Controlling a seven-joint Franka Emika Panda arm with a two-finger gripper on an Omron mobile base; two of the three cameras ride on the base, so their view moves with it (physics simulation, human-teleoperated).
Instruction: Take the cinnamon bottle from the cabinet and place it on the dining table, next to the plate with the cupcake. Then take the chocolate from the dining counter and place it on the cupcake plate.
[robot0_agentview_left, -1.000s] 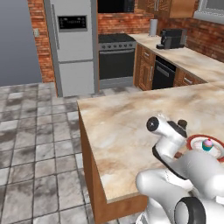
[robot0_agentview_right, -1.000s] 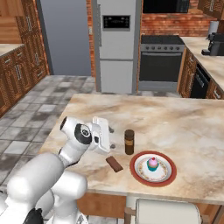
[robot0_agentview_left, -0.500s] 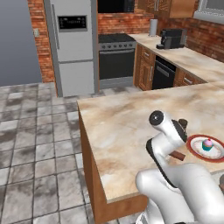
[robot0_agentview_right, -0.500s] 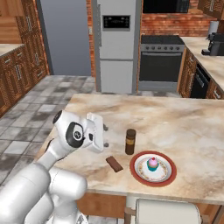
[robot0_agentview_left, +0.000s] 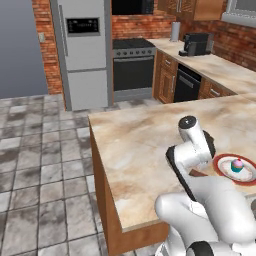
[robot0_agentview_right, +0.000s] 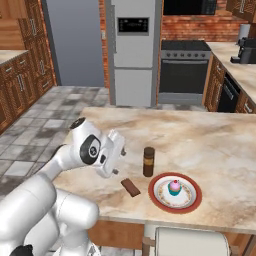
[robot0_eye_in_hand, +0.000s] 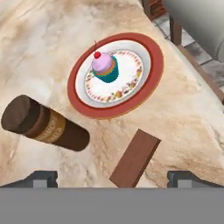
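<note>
Red brick back wall (robot0_agentview_left: 145, 26). Steel two-door fridge (robot0_agentview_left: 82, 52) against it, black-fronted oven range (robot0_agentview_left: 131, 70) to its right. Grey wall panel (robot0_agentview_left: 22, 50) left of the fridge. Floor of mottled grey stone tiles (robot0_agentview_left: 40, 165). Wooden base cabinets (robot0_agentview_left: 167, 82) run down the right side under a pale worktop; coffee machine (robot0_agentview_left: 196, 44) on it. More wooden cabinets (robot0_agentview_right: 17, 82) stand at the far left.
</note>
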